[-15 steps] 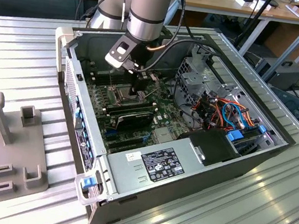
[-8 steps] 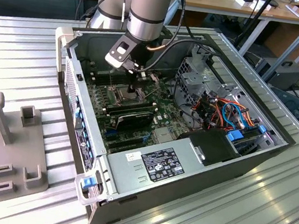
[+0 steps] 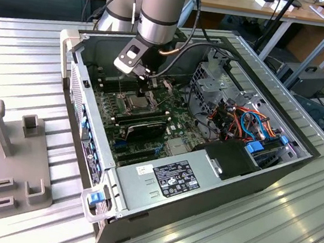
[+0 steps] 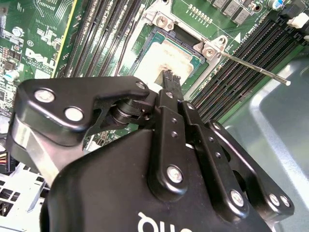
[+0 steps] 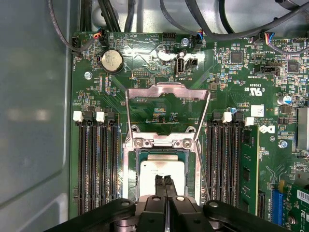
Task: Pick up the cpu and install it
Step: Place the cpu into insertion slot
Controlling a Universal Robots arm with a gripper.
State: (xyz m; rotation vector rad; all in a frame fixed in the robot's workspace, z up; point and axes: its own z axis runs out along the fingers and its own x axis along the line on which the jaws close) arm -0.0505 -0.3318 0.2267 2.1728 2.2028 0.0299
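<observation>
The cpu (image 5: pixel 153 169) lies flat in the metal-framed socket (image 5: pixel 133 164) on the green motherboard (image 5: pixel 145 63), its silver-grey top smeared with pale paste. The socket's hinged plate (image 5: pixel 166 89) stands swung open beyond it. My gripper (image 5: pixel 163 182) hangs straight over the cpu with its two black fingers pressed together and nothing between them. In the second wrist view the gripper (image 4: pixel 170 77) has its tips at or just above the cpu (image 4: pixel 166 55); I cannot tell if they touch. In the exterior view the gripper (image 3: pixel 148 87) reaches down into the open computer case above the cpu (image 3: pixel 139 101).
Rows of black memory slots (image 5: pixel 99 164) flank the socket on both sides. The socket's thin lever (image 4: pixel 256 70) sticks out over one row. Black memory sticks (image 3: pixel 143 125), a power supply (image 3: pixel 166 179) and bundled cables (image 3: pixel 240 123) crowd the case. A grey fixture (image 3: pixel 5 166) sits at the exterior view's left.
</observation>
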